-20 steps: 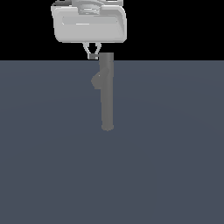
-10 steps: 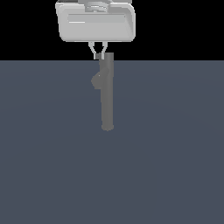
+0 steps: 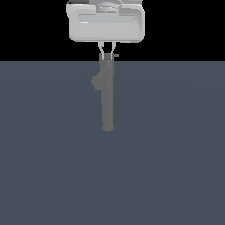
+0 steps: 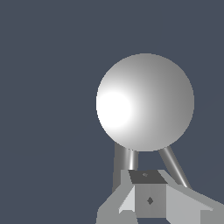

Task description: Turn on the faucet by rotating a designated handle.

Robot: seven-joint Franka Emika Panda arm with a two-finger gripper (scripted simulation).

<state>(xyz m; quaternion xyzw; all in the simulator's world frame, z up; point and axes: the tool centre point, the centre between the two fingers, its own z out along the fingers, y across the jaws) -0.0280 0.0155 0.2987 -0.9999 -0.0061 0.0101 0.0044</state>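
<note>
My gripper (image 3: pixel 107 55) hangs right over the faucet (image 3: pixel 107 94) top, fingers (image 3: pixel 102 54) slightly apart, pinching nothing I can make out. Handle (image 3: pixel 115 56) pokes out at the cap toward the exterior view's right, just beside my fingertip. Column stands upright on the floor (image 3: pixel 176 154); wrist view shows its round cap (image 4: pixel 145 102).

Flat slate-blue floor (image 3: pixel 176 167); black void (image 3: pixel 26 26) behind, perhaps unlit.
</note>
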